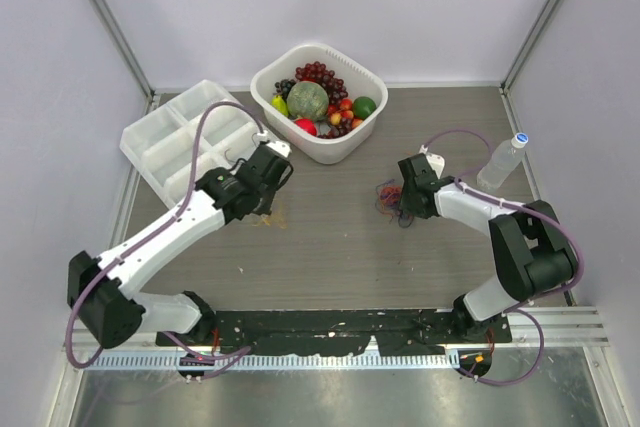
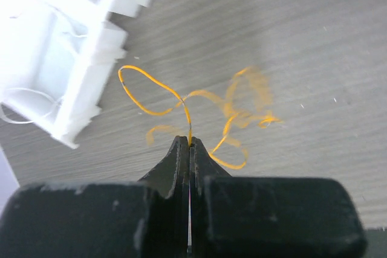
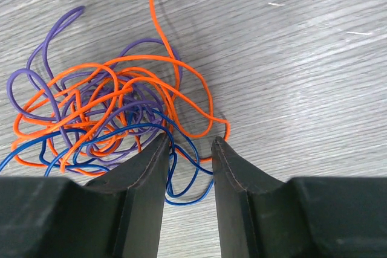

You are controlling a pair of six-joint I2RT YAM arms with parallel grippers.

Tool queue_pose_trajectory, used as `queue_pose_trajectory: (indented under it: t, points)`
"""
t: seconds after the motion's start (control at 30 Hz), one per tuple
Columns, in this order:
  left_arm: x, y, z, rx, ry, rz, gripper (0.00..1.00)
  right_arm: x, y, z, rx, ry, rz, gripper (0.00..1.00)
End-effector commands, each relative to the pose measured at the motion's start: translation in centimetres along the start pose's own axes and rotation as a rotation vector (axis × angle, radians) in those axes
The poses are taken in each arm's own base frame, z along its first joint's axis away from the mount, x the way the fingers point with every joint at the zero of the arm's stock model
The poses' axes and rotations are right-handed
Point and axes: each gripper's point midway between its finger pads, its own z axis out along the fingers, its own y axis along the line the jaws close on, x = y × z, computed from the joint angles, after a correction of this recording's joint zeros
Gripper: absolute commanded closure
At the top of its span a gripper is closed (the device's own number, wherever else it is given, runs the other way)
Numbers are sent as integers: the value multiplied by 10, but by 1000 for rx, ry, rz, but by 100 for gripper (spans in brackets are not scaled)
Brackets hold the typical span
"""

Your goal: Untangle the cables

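My left gripper [image 2: 190, 142] is shut on a thin yellow-orange cable [image 2: 181, 98], which loops out ahead of the fingertips above the wood table. In the top view the left gripper [image 1: 268, 197] sits by the white divided tray, with the yellow cable [image 1: 272, 217] faint below it. My right gripper [image 3: 188, 143] is open over a tangle of orange [image 3: 121, 89], purple [image 3: 42, 70] and blue cables [image 3: 187, 179]; blue loops lie between the jaws. In the top view the right gripper [image 1: 400, 205] is at the tangle [image 1: 386, 197]. A white cable [image 2: 24, 98] lies in the tray.
A white divided tray [image 1: 180, 137] stands at the back left and shows in the left wrist view [image 2: 78, 58]. A white basket [image 1: 350, 142] of toy fruit is at the back centre. A clear bottle [image 1: 503, 160] stands at the right, near the right arm.
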Motion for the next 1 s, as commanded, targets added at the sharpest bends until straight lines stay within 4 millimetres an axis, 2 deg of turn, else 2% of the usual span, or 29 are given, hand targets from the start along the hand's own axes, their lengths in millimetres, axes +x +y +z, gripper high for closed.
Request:
queue_pose_trajectory:
  t: [0.0, 0.1, 0.17, 0.27, 0.3, 0.4, 0.5, 0.53, 0.63, 0.7, 0.8, 0.87, 0.97]
  points:
    - [-29, 37, -20, -162, -152, -130, 100, -1, -19, 0, 98, 15, -36, 60]
    - [-28, 50, -25, -252, -133, -202, 100, -3, -24, 0, 127, 14, -31, 60]
    - [-23, 48, -21, -239, -123, -168, 100, -2, -25, -1, 127, 16, -38, 60]
    - [-27, 7, -10, -4, -126, -81, 100, -1, -11, -3, 40, 9, -20, 60]
    - [-29, -9, -10, 81, -121, -72, 100, 5, -12, -2, 31, 21, -17, 60]
    - [-32, -38, -2, 204, -89, -89, 100, 4, -3, -4, -19, 18, -5, 60]
    - [-27, -56, 14, 250, 1, -80, 100, 1, 0, -9, -33, 14, -10, 60]
    - [-22, -61, 25, 250, 48, -72, 100, -1, -1, -11, -35, 9, -11, 60]
    - [-8, -64, 43, 215, 161, -43, 100, 1, -3, -15, -42, 0, -21, 60]
    - [-2, -63, 50, 190, 201, -26, 83, 1, -4, -15, -43, -3, -26, 60]
    - [-2, -68, 52, 224, 189, -16, 47, 4, -5, -15, -39, 6, -26, 60]
    - [-13, -78, 50, 285, 131, -16, 31, 4, -4, -16, -45, 6, -22, 60]
    - [-18, -91, 53, 347, 119, -15, 12, 3, -4, -17, -49, 0, -16, 60]
